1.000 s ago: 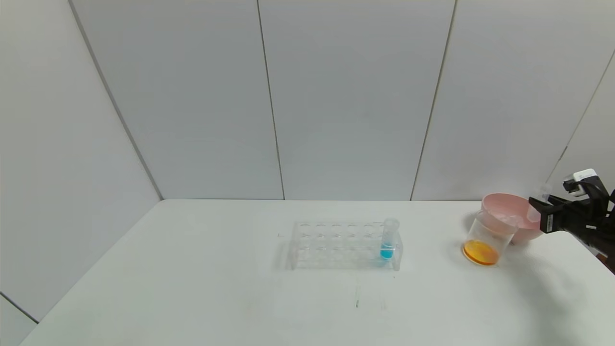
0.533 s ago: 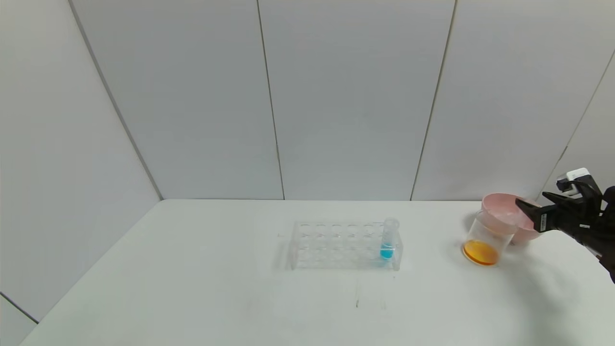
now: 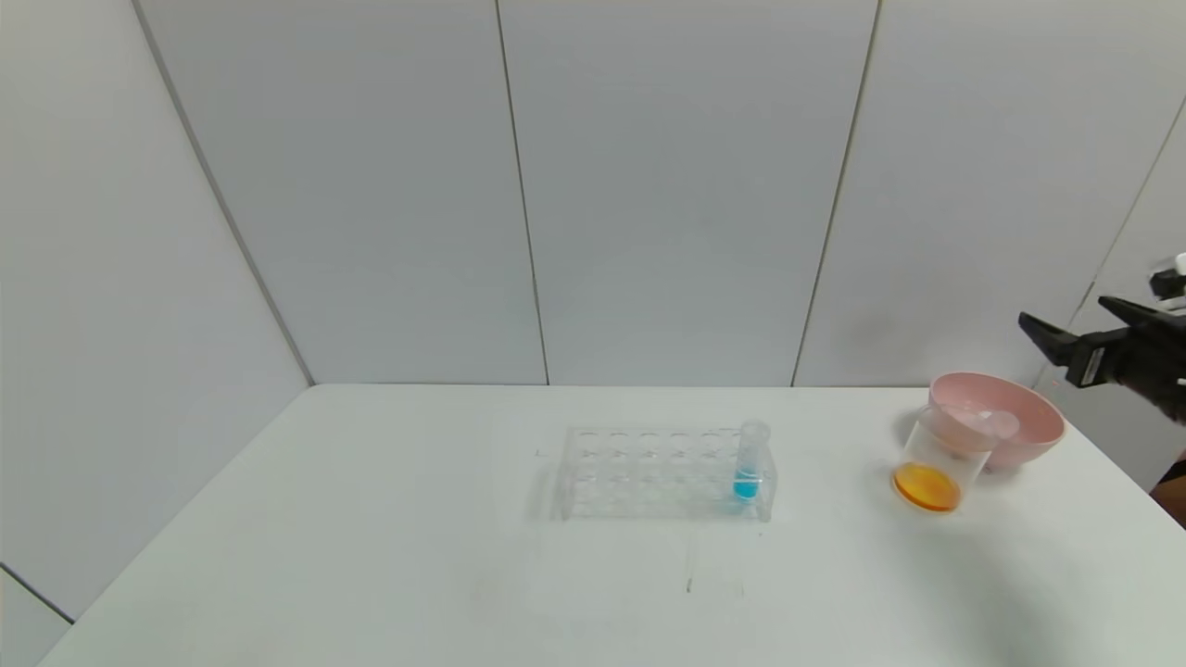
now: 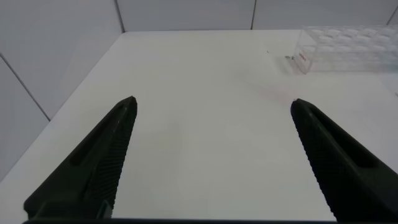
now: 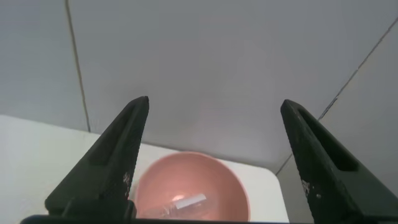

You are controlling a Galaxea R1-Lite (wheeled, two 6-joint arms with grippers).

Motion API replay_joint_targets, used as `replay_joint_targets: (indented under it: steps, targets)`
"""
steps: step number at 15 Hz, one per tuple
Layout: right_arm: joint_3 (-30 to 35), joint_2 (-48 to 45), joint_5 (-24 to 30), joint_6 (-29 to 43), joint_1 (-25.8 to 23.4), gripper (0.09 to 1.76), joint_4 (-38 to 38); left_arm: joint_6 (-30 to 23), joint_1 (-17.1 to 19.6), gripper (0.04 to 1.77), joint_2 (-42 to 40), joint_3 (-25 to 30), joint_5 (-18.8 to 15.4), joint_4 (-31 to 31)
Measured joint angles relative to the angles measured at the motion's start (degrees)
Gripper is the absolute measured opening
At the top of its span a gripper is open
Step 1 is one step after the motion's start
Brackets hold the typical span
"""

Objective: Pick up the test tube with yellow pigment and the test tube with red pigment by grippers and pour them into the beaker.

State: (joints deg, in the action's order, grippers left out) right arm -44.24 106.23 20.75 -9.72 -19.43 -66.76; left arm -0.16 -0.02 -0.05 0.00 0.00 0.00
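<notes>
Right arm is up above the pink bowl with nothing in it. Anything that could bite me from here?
The beaker holds orange liquid and touches the pink bowl; nudging either could spill it. The open right end effector hovers above the bowl, so a careless descent may strike it. A clear tube lies inside the bowl.

Right gripper [image 3: 1066, 332]: far right of the head view, mid-height, held in the air; black fingers point toward frame left; wrist and arm run off the right edge. In the right wrist view [image 5: 214, 109], fingers spread wide, nothing between them.

Left gripper [image 4: 214, 106]: absent from the head view. In the left wrist view, two black ridged fingers spread wide, tips level, nothing between them.
</notes>
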Motion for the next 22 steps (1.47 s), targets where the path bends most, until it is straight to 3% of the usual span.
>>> replay_joint_targets:
  steps: [5, 8, 11, 14, 16, 19, 22]
  targets:
    - [3.5, -20.6, 0.0, 12.8, -2.8, 1.60, 3.0, 0.0, 0.0, 1.76, 0.0, 0.0, 0.0, 0.0]
    - [8.7, -36.1, 0.2, 18.1, -3.6, 1.64, 9.2, 0.0, 0.0, 1.76, 0.0, 0.0, 0.0, 0.0]
    - [15.4, -53.2, -1.6, 20.2, 1.6, 1.66, 20.8, 0.0, 0.0, 1.76, 0.0, 0.0, 0.0, 0.0]
    - [21.6, -68.3, -9.3, 19.6, 12.0, 1.68, 34.9, 0.0, 0.0, 1.76, 0.0, 0.0, 0.0, 0.0]
    - [24.8, -76.2, -12.3, 18.6, 16.2, 1.68, 45.4, 0.0, 0.0, 1.76, 0.0, 0.0, 0.0, 0.0]
    - [30.6, -87.9, -14.1, 17.9, 17.9, 1.69, 58.2, 0.0, 0.0, 1.76, 0.0, 0.0, 0.0, 0.0]
    - [39.4, -95.1, -18.0, 16.8, 18.4, 1.70, 60.8, 0.0, 0.0, 1.76, 0.0, 0.0, 0.0, 0.0]
